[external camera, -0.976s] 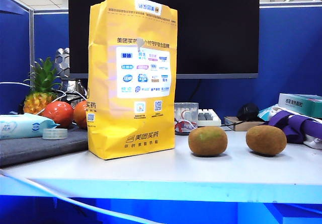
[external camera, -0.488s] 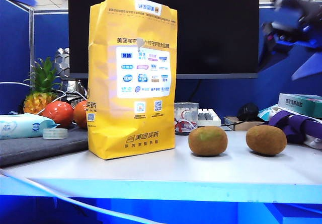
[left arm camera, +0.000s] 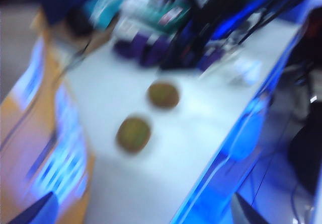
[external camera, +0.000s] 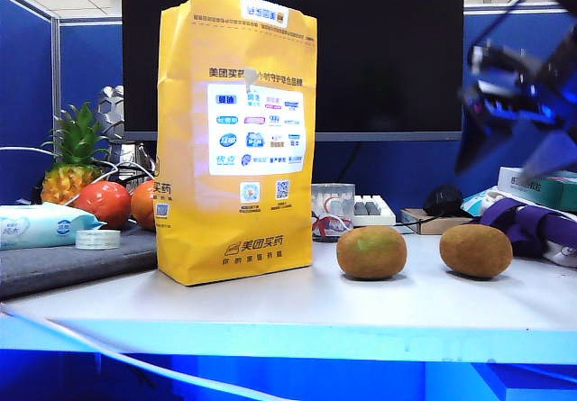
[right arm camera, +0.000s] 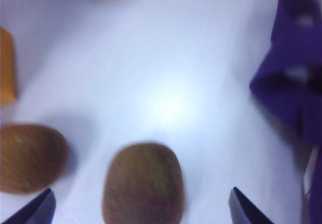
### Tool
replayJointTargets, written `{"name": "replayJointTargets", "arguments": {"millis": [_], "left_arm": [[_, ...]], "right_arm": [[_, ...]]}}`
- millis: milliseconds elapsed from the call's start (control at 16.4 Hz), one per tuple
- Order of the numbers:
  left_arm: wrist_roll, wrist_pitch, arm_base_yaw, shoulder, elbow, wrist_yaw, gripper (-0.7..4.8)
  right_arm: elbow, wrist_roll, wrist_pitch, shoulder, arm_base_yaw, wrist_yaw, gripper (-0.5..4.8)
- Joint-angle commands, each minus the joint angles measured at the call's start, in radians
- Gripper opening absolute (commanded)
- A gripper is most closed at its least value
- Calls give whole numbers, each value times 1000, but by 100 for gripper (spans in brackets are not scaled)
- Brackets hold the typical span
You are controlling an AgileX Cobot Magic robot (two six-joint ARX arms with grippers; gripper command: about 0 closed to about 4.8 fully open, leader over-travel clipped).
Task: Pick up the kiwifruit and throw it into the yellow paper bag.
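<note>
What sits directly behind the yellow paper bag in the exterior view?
Behind the yellow paper bag a dark monitor rises, and a reddish fruit pokes out at its left edge. Whatever else stands behind it, and its inside, is hidden.

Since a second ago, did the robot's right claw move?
Yes. The right gripper has come into the exterior view from the upper right, dropping in front of the blue partition toward the kiwifruit below, jaws open.

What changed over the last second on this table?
The right arm's claw came into the exterior view at upper right and dropped toward the golden-brown kiwifruit, open, holding nothing. Both kiwifruits, the greenish one included, and the yellow paper bag stayed put.
</note>
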Motion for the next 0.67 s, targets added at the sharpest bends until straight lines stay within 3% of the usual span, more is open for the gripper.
{"name": "replayJointTargets", "arguments": {"millis": [61, 671], "left_arm": [[-29, 63, -13, -1, 5, 42, 479], [-50, 65, -14, -1, 5, 42, 479]], "right_arm": [[3, -10, -6, 34, 2, -17, 479], [3, -30, -41, 154, 2, -58, 479]]}}
